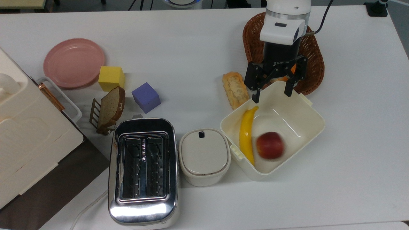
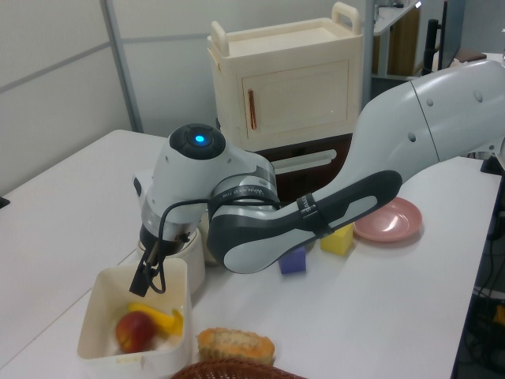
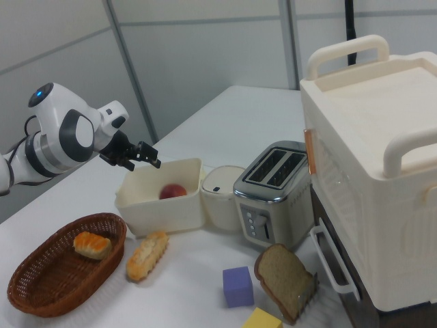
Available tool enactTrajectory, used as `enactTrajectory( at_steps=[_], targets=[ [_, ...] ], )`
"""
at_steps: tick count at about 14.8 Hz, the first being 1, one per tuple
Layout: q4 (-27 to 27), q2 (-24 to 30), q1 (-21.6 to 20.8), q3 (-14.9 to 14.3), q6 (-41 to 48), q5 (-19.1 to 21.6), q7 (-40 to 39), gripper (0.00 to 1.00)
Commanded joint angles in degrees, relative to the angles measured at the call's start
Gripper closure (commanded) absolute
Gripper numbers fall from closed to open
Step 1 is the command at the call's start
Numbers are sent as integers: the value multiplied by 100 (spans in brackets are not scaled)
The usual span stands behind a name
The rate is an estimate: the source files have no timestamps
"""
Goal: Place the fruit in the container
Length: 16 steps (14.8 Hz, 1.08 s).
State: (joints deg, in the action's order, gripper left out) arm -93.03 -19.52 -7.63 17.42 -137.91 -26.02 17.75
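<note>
The fruit, a red apple (image 1: pixel 270 145), lies on the floor of the cream-white square container (image 1: pixel 314 111), beside a yellow banana (image 1: pixel 246 134). My gripper (image 1: pixel 271 95) hangs open and empty above the container's far rim, apart from the apple. In the left view the apple (image 2: pixel 136 330) rests low in the container (image 2: pixel 130 357) with the banana (image 2: pixel 162 318) behind it, and the gripper (image 2: pixel 150 276) is above them. The right view has the apple (image 3: pixel 173 191) showing over the container's wall (image 3: pixel 164 215), with the gripper (image 3: pixel 147 157) open above the rim.
A brown wicker basket (image 1: pixel 311 51) sits behind the gripper. A bread roll (image 1: pixel 235 89) lies at the container's left in the top view. A lidded white pot (image 1: pixel 204 156) and a toaster (image 1: pixel 142 169) stand beside it. Cubes, a bread slice and a pink plate (image 1: pixel 74 62) lie farther left.
</note>
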Motion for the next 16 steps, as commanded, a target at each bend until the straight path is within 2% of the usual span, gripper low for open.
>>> enactTrajectory(
  at_steps=[1,2,5,7,9,11,14,16],
  targets=[
    [-102,649,94,42,1198,26,430,0],
    [-75,921,147,33,1822,261,405,0],
    [3,1660,489,-2,3098,1455,11,0],
    [126,1916,691,-46,4083,1783,-8,0],
    [101,2215,920,-160,4604,1784,18,0],
    [74,2356,1131,-318,4738,1802,-17,0],
    [92,2357,1184,-643,4668,1784,-43,0],
    [92,2348,1211,-705,4668,1784,-61,0]
  ],
)
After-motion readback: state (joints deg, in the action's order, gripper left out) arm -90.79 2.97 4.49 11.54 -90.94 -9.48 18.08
